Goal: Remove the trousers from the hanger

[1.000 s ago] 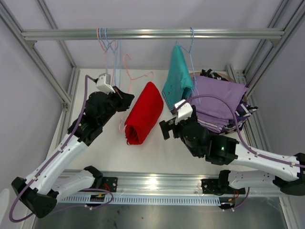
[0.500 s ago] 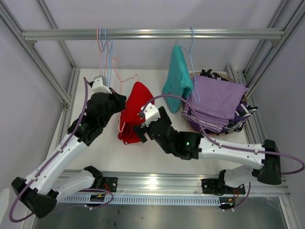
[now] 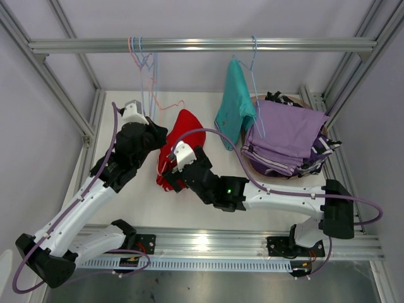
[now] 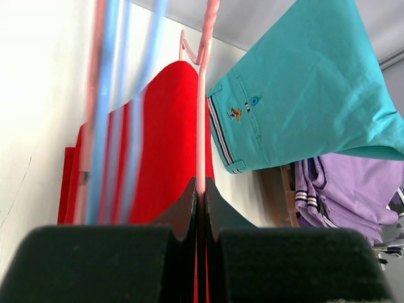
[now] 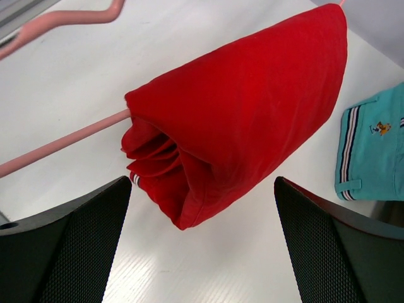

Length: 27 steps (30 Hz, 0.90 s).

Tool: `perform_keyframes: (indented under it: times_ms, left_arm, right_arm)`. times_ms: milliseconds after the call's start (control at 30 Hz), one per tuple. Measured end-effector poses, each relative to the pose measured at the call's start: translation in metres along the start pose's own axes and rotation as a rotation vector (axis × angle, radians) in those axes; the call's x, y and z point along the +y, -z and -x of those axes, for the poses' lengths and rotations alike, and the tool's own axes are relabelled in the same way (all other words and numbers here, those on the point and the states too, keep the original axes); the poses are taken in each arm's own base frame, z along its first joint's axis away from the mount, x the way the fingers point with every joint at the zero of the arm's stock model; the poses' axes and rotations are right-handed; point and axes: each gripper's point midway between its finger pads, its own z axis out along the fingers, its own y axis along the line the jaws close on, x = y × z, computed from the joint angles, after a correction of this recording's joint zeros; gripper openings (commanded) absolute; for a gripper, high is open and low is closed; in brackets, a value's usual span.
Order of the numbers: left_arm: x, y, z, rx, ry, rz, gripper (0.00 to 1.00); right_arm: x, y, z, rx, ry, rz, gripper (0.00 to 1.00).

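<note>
Fingers (image 4: 183, 211) tight on pink hanger (image 4: 202, 126)

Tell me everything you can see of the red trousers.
The red trousers are plain red soft cloth, folded in layers over the bar of a pink wire hanger, with a thin striped trim showing at the layered end. They hang slanted, left of the teal pair in the top view. The left pincer is shut on the hanger's wire, not on the cloth. The right pincer is open, facing the folded end without touching it.
</note>
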Motion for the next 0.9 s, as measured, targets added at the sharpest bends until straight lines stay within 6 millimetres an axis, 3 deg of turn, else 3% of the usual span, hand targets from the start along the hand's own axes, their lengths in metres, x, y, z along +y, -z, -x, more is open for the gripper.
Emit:
perform_keyframes:
  times_ms: [433, 700, 900]
  left_arm:
    - [-0.002, 0.002, 0.0, 0.004, 0.002, -0.013, 0.0]
    - [0.002, 0.001, 0.003, 0.005, 0.012, -0.009, 0.0]
    - [0.003, 0.002, 0.005, 0.006, 0.019, -0.015, 0.0]
  right_arm:
    - [-0.043, -0.03, 0.021, -0.097, -0.112, -0.144, 0.99]
    - [-0.046, -0.052, 0.004, -0.066, -0.131, -0.149, 0.99]
    - [-0.042, -0.057, -0.001, -0.057, -0.137, -0.128, 0.99]
